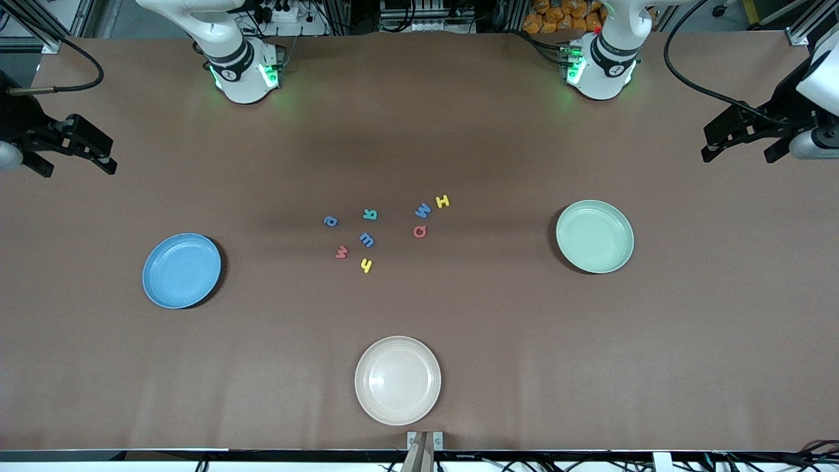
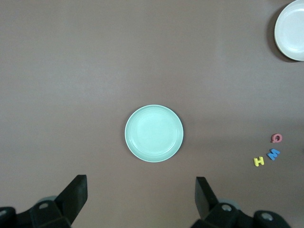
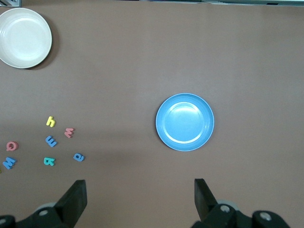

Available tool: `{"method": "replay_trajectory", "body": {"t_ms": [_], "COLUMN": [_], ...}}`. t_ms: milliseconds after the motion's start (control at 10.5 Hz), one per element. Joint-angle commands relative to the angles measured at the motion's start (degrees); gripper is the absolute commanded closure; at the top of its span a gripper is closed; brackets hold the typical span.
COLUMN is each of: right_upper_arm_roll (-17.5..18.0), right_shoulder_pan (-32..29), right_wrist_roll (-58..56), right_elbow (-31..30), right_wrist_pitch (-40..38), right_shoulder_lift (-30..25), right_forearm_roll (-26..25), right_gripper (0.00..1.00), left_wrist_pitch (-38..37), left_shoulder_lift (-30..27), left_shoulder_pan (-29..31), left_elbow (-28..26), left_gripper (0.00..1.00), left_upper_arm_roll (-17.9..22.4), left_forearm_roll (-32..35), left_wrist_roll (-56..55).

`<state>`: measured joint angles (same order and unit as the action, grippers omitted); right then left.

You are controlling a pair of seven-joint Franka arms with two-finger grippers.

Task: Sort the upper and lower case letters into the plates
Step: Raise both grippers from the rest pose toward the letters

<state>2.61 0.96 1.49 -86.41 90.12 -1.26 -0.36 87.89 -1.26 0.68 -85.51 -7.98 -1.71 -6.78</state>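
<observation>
Cream-white plate (image 1: pixel 398 380): empty, upright, at the near edge of the counter, midway along it.
Counter (image 1: pixel 590 367): brown covering.

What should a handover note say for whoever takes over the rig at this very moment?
Left gripper: open, holding nothing, waiting at the left arm's end of the table.
Right gripper: open, holding nothing, waiting at the right arm's end.
Letters: all eight loose mid-table between the two sorting plates: yellow H, blue M, red Q, teal R, blue a, blue m, red w, yellow h.
Blue plate and mint green plate hold nothing. The cream plate, nearest the front camera, also holds nothing.
Done: nothing sorted.
Left: all eight letters.
</observation>
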Motion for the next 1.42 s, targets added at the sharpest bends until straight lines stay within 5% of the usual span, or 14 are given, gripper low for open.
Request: {"method": "replay_trajectory", "body": {"t_ms": [0, 380, 665, 855, 1329], "right_upper_arm_roll": [0.4, 0.4, 0.4, 0.5, 0.6], "right_shoulder_pan": [-0.8, -0.7, -0.7, 0.1, 5.7], "right_wrist_roll": [-0.7, -0.7, -0.6, -0.1, 6.6], "right_elbow": [-0.2, -0.3, -1.5, -1.7, -1.5], "right_wrist_pitch": [-0.3, -0.5, -0.1, 0.1, 4.0], "right_shoulder_lift": [-0.5, -0.2, 0.0, 1.8, 9.9], "right_forearm_roll": [0.4, 0.5, 0.5, 0.5, 0.5], "right_gripper": [0.0, 0.0, 0.0, 0.0, 0.0], "left_wrist_pitch": [0.3, 0.1, 2.5, 4.7, 11.1], "left_shoulder_lift": [-0.8, -0.8, -0.1, 1.5, 7.7], "left_shoulder_pan": [0.3, 0.3, -0.3, -0.5, -2.3], "left_elbow": [-0.3, -1.2, -7.2, -8.1, -9.1], "left_gripper": [0.0, 0.0, 0.0, 0.0, 0.0], "left_upper_arm_roll": [0.2, -0.1, -1.2, -4.9, -17.0], "left_forearm_roll": [-1.1, -1.0, -1.6, -2.9, -4.6], "left_wrist_roll": [-0.3, 0.2, -0.2, -2.4, -32.1]}}
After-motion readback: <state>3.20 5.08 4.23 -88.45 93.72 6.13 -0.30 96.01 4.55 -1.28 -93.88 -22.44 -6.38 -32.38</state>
